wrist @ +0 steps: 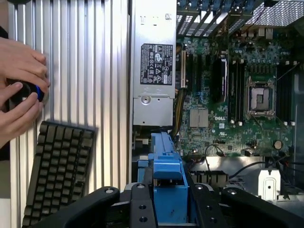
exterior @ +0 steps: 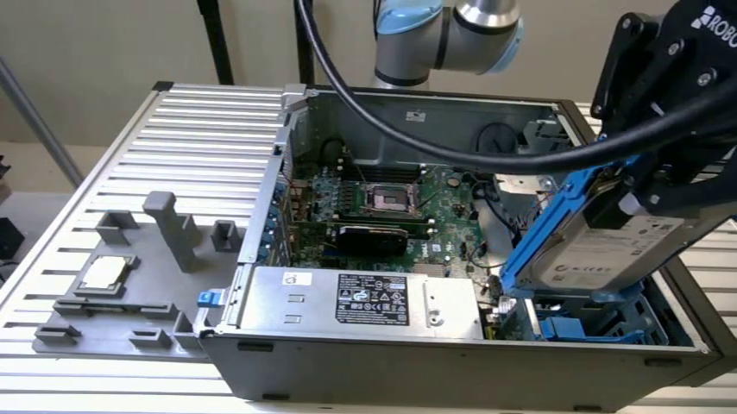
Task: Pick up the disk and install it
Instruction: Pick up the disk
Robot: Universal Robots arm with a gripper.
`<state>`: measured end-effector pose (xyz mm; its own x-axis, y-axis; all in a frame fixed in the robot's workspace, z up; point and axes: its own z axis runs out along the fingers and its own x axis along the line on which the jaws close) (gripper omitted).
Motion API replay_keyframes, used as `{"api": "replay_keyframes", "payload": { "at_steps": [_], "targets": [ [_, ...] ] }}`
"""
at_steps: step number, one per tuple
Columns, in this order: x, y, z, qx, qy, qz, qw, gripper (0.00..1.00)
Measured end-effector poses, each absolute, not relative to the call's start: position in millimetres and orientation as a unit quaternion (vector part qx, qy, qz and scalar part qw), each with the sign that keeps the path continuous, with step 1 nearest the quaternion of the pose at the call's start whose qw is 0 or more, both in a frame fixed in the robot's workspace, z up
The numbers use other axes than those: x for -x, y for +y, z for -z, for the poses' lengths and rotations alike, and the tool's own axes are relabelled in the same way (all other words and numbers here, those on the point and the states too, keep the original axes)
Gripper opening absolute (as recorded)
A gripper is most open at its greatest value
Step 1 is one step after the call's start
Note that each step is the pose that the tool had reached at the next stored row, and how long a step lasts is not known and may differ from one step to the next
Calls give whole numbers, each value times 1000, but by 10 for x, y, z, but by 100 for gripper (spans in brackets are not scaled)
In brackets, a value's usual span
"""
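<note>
The disk [exterior: 608, 252], silver-grey with a white label and blue side rails, hangs steeply tilted over the open computer case [exterior: 461, 362] at the exterior view's right. My gripper [exterior: 658, 188] is shut on its upper end. Just below its lower edge lies the drive bay with blue plastic parts [exterior: 576, 328]. In the wrist view, the disk's blue rail [wrist: 166, 183] runs between my black fingers [wrist: 142, 209], with the gripper [wrist: 167, 211] closed around it.
A large silver box with a black-and-white label [exterior: 345, 297] sits beside the bay, and the green motherboard [exterior: 381, 203] lies behind it. A small silver chip [exterior: 102, 274] rests on a grey fixture. A person's hands [wrist: 19, 90] and a keyboard [wrist: 59, 171] lie outside the case.
</note>
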<state>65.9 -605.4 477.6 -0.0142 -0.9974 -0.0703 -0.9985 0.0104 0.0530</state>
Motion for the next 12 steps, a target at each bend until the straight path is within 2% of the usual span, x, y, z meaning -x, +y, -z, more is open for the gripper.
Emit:
{"api": "replay_keyframes", "payload": {
  "at_steps": [12],
  "targets": [
    [-1121, -6101, -4639, 702, 711, -44, 6, 33]
  ]
}}
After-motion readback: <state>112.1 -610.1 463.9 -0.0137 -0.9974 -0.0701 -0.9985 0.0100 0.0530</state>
